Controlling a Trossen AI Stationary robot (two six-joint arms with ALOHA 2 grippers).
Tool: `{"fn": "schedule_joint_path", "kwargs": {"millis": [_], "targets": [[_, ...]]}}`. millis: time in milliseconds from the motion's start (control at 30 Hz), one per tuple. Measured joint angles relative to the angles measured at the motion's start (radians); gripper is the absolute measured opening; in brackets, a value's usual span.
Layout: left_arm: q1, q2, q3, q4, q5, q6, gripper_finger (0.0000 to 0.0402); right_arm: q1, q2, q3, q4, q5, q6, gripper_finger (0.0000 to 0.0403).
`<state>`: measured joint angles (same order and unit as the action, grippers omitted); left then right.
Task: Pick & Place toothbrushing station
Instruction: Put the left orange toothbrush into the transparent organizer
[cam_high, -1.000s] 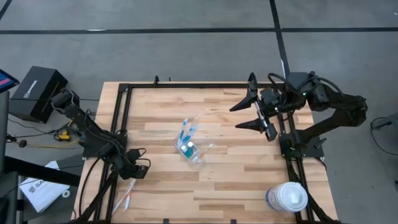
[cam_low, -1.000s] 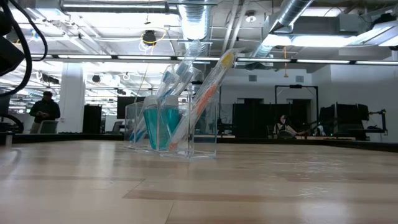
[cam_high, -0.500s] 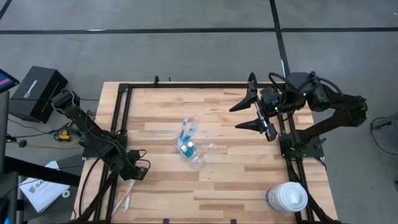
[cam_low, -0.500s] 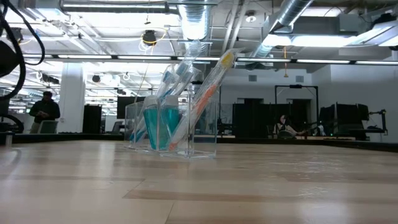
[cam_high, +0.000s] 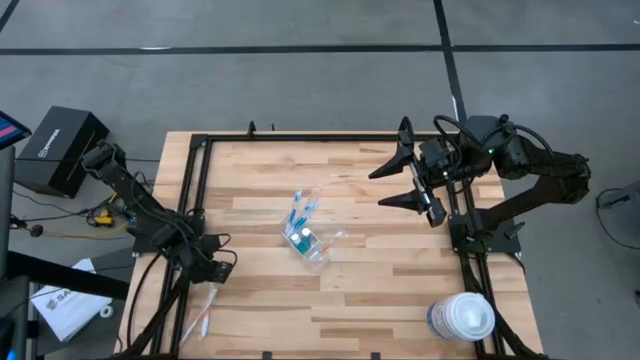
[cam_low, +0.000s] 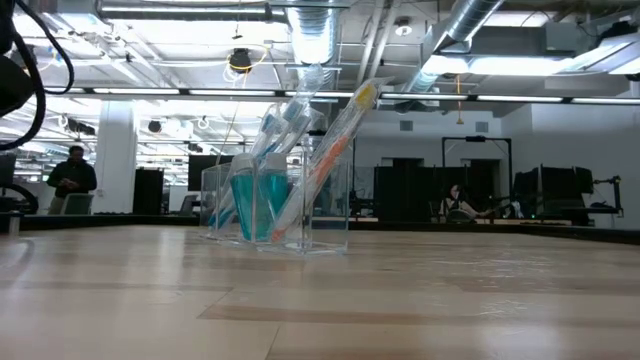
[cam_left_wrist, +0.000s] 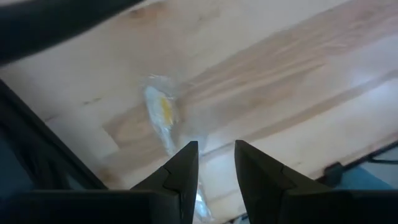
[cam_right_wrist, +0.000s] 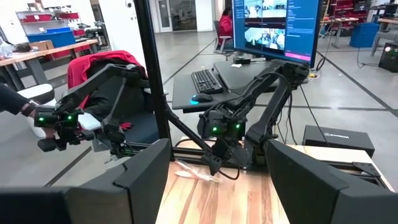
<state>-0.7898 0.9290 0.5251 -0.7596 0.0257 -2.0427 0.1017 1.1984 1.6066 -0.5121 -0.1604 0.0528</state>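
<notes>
A clear plastic cup (cam_high: 308, 240) stands mid-table with blue toothbrushes (cam_high: 298, 212) leaning out of it. The low view shows its teal tubes (cam_low: 255, 205) and an orange toothbrush (cam_low: 330, 150) slanting up. A loose wrapped toothbrush (cam_high: 205, 315) lies flat at the near left corner; its yellow-orange part (cam_left_wrist: 163, 111) shows below my left gripper (cam_left_wrist: 216, 149). That gripper (cam_high: 215, 272) hangs just above the table, pointing down, slightly open with bare wood in the gap. My right gripper (cam_high: 405, 178) waits raised at the far right, wide open (cam_right_wrist: 214, 186) and level.
A big round white-lidded tub (cam_high: 462, 318) stands at the near right corner. Black frame rails (cam_high: 192, 180) run along the table's left, right and far edges. A black box (cam_high: 62, 150) sits off the table to the left. Bare wood lies around the cup.
</notes>
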Motion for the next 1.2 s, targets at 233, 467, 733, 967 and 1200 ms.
{"fn": "schedule_joint_path", "kwargs": {"millis": [233, 467, 733, 967, 1200], "targets": [[0.0, 0.047, -0.02, 0.036, 0.036, 0.028, 0.0099, 0.0, 0.0, 0.0, 0.0, 0.0, 0.0, 0.0256], [0.0, 0.056, -0.035, 0.1, 0.026, 0.029, 0.0099, 0.0, 0.0, 0.0, -0.003, 0.0, 0.004, 0.0256], [0.0, 0.056, -0.064, 0.107, 0.03, 0.027, 0.0099, 0.0, 0.0, 0.0, -0.003, 0.0, 0.007, 0.0256], [0.0, 0.056, -0.064, 0.111, 0.027, 0.036, 0.0099, 0.0, 0.0, 0.0, -0.003, 0.001, 0.003, 0.0256], [-0.002, 0.076, -0.064, 0.115, 0.031, 0.049, 0.0099, 0.0, 0.0, 0.0, -0.003, 0.001, 0.0, 0.0256]]}}
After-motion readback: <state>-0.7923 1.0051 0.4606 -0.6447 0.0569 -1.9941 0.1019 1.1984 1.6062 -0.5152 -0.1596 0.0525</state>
